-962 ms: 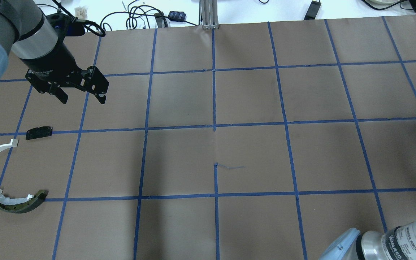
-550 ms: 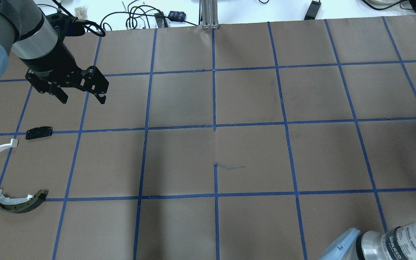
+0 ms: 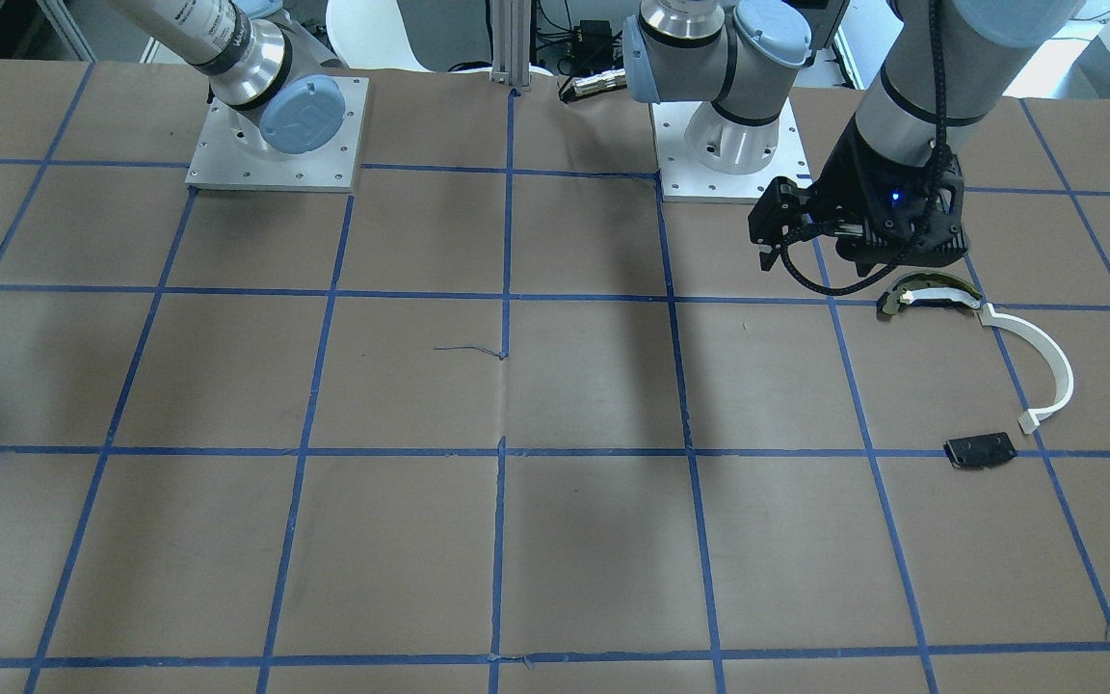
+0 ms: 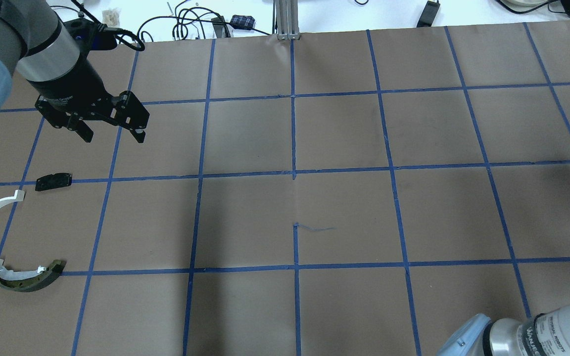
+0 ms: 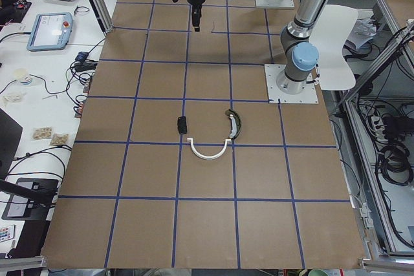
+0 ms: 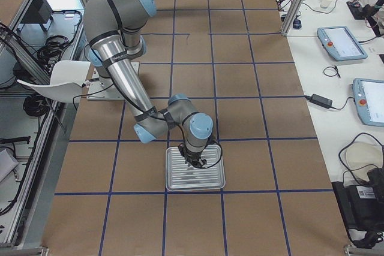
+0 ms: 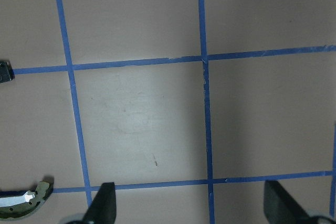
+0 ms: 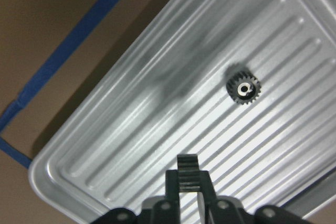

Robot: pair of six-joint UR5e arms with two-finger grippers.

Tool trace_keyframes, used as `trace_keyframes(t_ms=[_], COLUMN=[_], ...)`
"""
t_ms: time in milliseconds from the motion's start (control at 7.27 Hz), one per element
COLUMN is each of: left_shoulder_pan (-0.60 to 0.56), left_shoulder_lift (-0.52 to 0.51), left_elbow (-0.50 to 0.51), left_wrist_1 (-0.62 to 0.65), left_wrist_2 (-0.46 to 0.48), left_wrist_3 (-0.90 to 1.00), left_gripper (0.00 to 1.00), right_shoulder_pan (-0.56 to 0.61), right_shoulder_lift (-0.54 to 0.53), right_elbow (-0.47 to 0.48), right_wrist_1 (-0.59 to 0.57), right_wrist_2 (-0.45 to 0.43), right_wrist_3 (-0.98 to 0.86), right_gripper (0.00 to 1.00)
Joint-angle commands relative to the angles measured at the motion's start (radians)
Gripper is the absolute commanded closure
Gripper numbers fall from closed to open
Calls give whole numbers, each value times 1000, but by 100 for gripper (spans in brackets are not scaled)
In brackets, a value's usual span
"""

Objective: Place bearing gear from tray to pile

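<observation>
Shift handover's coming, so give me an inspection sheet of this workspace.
Surface: brown paper table, blue tape grid.
Job's things: tray holds one bearing gear; white arc, dark-yellowish curved piece and black block lie loosely grouped.
Clutter: nothing seen.
Grippers: left gripper open, empty, above the table; right gripper shut on a second gear over the tray.
Cables: loose cables beyond the table's far edge.
Surroundings: teach pendants on a side bench.

L gripper (image 4: 113, 137) hovers w/ jaws apart; R gripper (image 8: 188, 184) jaws pinched together.
</observation>
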Motion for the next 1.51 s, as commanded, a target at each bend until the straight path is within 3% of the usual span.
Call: trace_keyframes(t_ms=[0, 412, 825, 1100, 1375], left_shoulder_pan=[0, 0, 0, 5, 5], left_shoulder_lift=[0, -2, -8, -11, -17], left_elbow=[-6, -6, -6, -6, -4], left_wrist_1=[0, 8, 10, 31, 33], left_wrist_2=[0, 2, 2, 0, -12], left_wrist_3=[2, 3, 2, 3, -2], left_gripper=[0, 0, 0, 0, 0], right_shoulder_pan=[140, 639, 1107, 1360, 1444], right_shoulder_lift=[-121, -179, -144, -77, -37], right_elbow=[18, 81, 83, 75, 78], right_wrist_1=[154, 161, 147, 8, 14], right_wrist_2=[138, 166, 177, 178, 181], right_wrist_3=[284, 1126, 1904, 2260, 2407], right_gripper=[100, 100, 100, 100, 100])
